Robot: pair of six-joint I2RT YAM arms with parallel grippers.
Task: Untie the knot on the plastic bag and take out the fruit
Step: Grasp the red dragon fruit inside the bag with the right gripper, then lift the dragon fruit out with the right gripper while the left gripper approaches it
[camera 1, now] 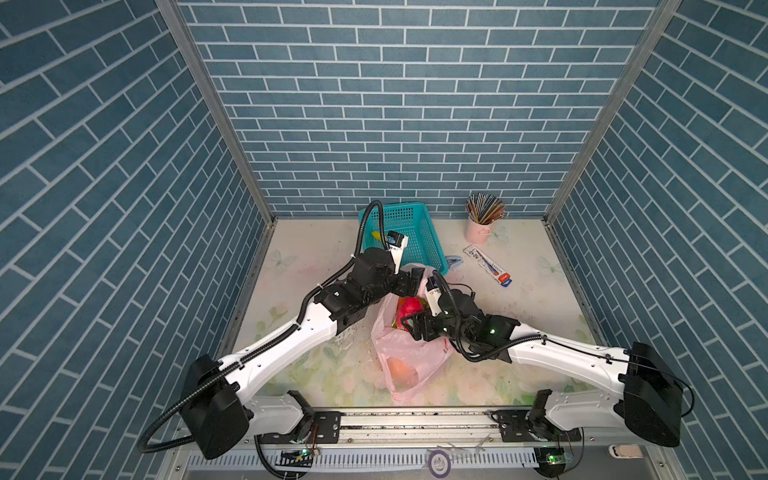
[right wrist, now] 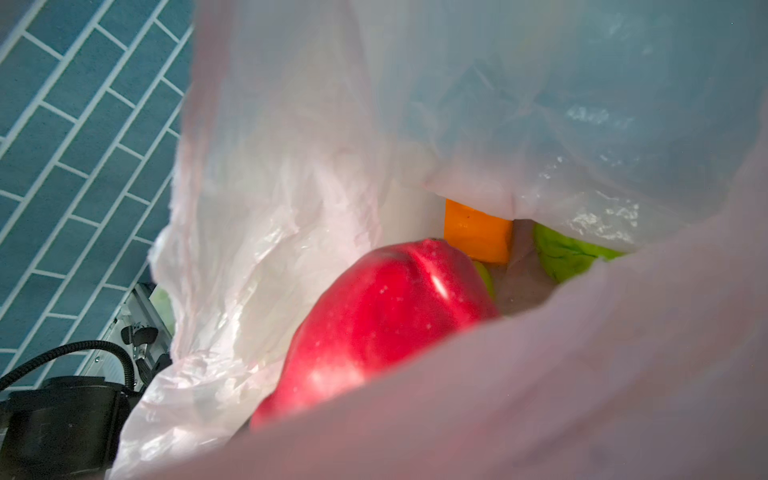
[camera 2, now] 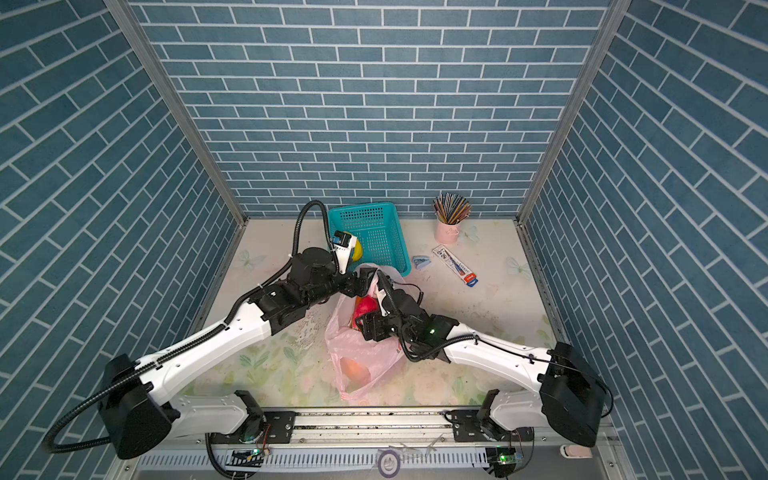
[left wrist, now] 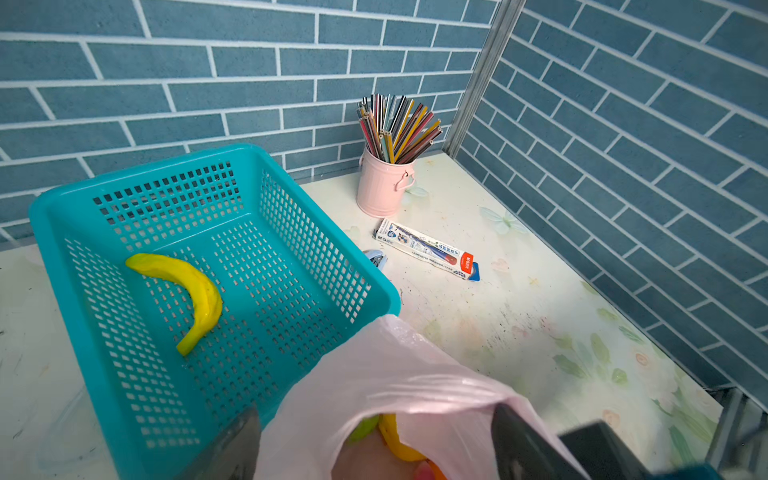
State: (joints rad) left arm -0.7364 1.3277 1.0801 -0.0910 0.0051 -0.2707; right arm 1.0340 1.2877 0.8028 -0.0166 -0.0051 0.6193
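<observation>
The thin pink plastic bag [camera 1: 415, 353] is straddled at the mouth by the spread left fingers [left wrist: 517, 436], apparently to expose the glossy red fruit [right wrist: 386, 316]; on the right gripper the fingers' state cannot be told.

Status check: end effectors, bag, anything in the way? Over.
Left end effector open, astride plastic bag rim. Right end effector at red fruit at the mouth, finger state cannot be told. Bag untied; red fruit inside, whether gripped cannot be told. Loose film droops over it.

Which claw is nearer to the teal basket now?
Left. The left claw is beside a corner of the teal basket; the right claw is farther off, over the plastic bag.
</observation>
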